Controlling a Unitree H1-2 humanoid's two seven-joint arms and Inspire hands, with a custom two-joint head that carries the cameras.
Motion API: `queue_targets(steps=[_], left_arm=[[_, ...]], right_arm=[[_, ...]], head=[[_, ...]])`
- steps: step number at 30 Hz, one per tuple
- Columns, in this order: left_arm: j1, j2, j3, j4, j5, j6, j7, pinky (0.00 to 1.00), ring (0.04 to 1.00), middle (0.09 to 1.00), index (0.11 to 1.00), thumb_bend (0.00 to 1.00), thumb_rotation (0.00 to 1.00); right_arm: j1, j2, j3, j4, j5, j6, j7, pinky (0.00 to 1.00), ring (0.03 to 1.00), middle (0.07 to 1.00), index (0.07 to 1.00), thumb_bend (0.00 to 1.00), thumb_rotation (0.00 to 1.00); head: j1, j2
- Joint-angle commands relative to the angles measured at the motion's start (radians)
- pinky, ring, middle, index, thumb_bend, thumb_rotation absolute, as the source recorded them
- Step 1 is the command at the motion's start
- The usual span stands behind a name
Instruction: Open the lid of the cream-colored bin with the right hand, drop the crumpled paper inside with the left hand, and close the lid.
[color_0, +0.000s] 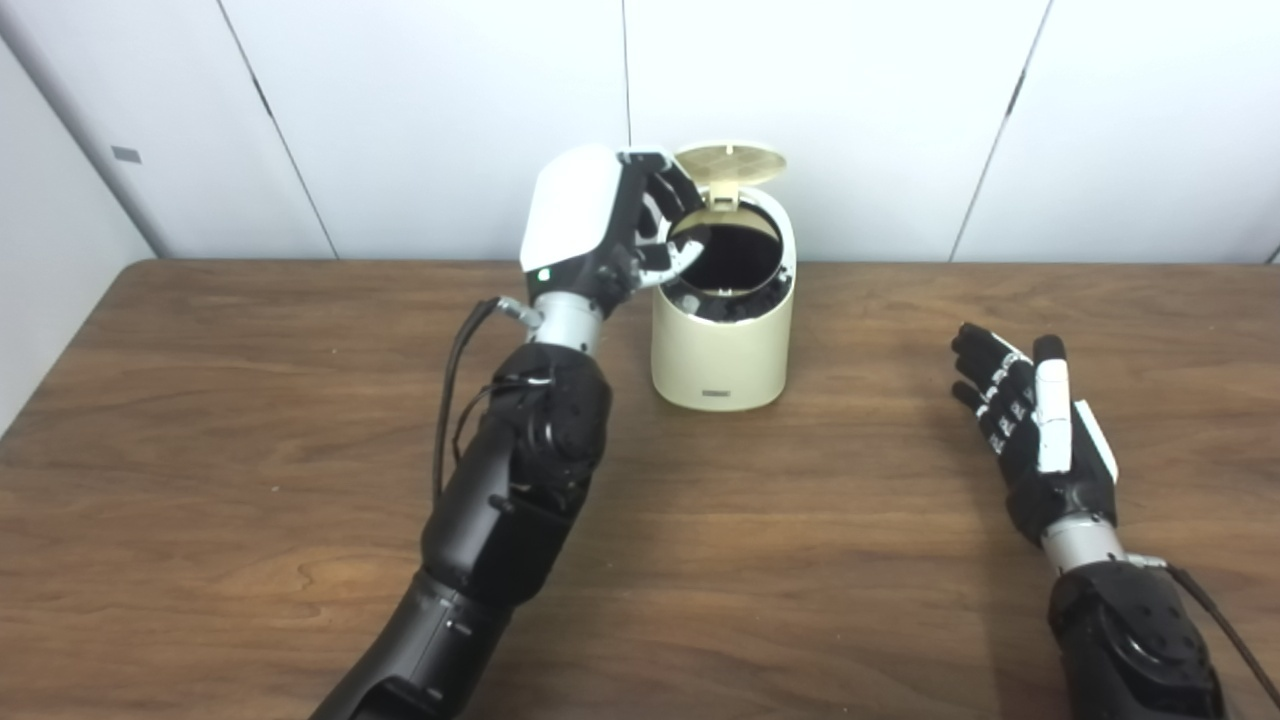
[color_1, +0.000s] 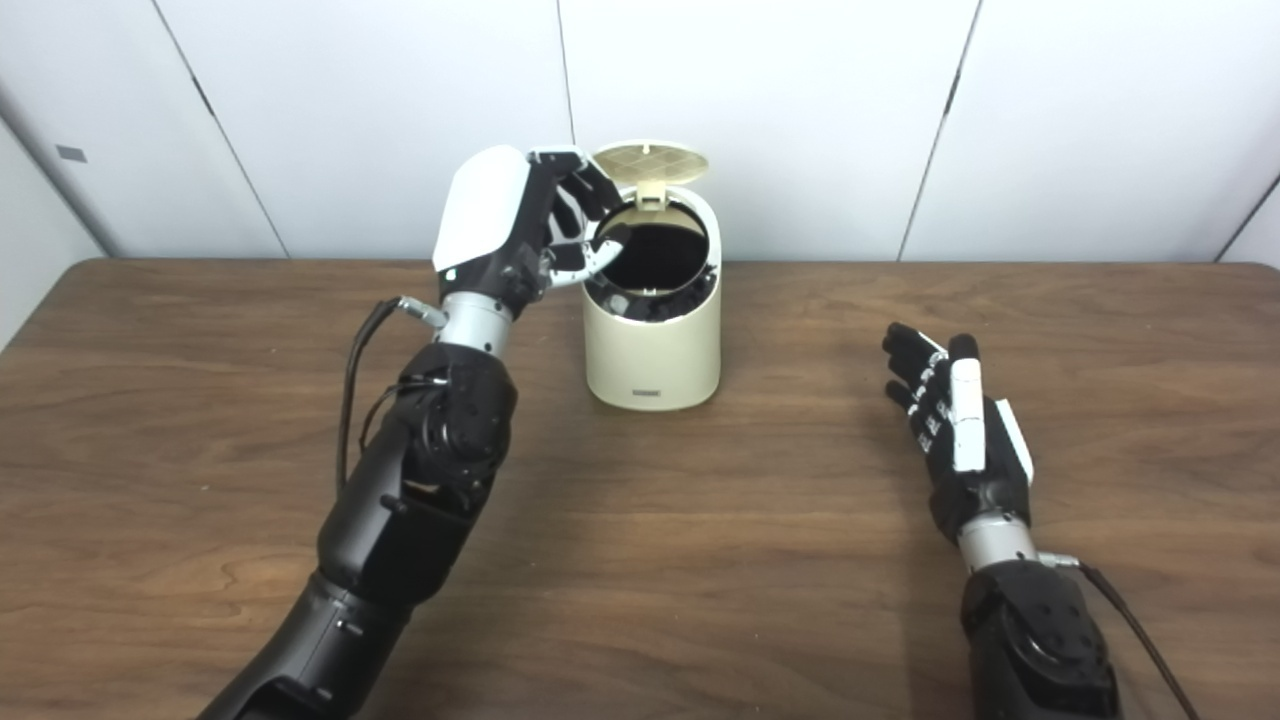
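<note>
Fingers (color_0: 672, 200) of the left hand (color_0: 600, 225) curled in toward the thumb at the left rim of the bin (color_0: 722, 330), tips over the dark opening, holding nothing that shows. Crumpled paper nowhere in view on the desk (color_0: 250, 420) or in either hand; most likely already dropped inside, though the dark inside of the bin gives no proof. Lid (color_0: 730, 165) standing up, tilted back behind the opening. Right hand (color_0: 1040, 440) held up above the desk well to the right of the bin, apart from it, fingers straight and close together, holding nothing. Judged from this: opening done, drop probably done or just finishing, closing not yet done. Left to do: pull the left hand clear of the rim, then press the lid down until shut. Main risk: catching the left fingers under the lid if closed too soon.
</note>
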Motion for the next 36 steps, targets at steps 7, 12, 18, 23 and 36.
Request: queue_targets(steps=[7,12,18,23,36], left_arm=[[0.018,-0.036,0.093,-0.095,-0.143,-0.075,0.038,0.34,0.417,0.502,0.473,0.47,0.00],[0.044,-0.050,0.132,-0.116,-0.206,-0.077,0.035,0.34,0.427,0.512,0.467,0.47,0.00],[0.062,-0.019,0.149,-0.138,-0.182,-0.039,0.028,0.34,0.419,0.505,0.468,0.48,0.00],[0.083,0.024,0.162,-0.158,-0.179,-0.012,0.015,0.35,0.415,0.500,0.471,0.48,0.00],[0.155,0.027,0.264,-0.203,-0.338,0.080,-0.047,0.38,0.443,0.505,0.455,0.48,0.00]], right_arm=[[-0.015,-0.006,-0.005,0.000,-0.002,-0.002,0.004,0.90,0.913,0.854,0.805,0.62,1.00],[-0.012,-0.006,-0.006,-0.002,0.005,-0.009,0.011,0.91,0.919,0.860,0.806,0.62,1.00],[-0.015,-0.009,-0.006,0.005,0.000,-0.016,0.012,0.90,0.915,0.855,0.801,0.63,1.00],[-0.015,-0.010,-0.005,0.005,-0.003,-0.012,0.010,0.90,0.916,0.854,0.801,0.63,1.00],[-0.015,-0.015,-0.006,0.006,0.001,-0.012,0.013,0.90,0.908,0.849,0.790,0.64,1.00]], head=[[-0.001,0.001],[0.001,0.002],[0.001,0.003],[0.003,0.007],[0.014,0.017]])
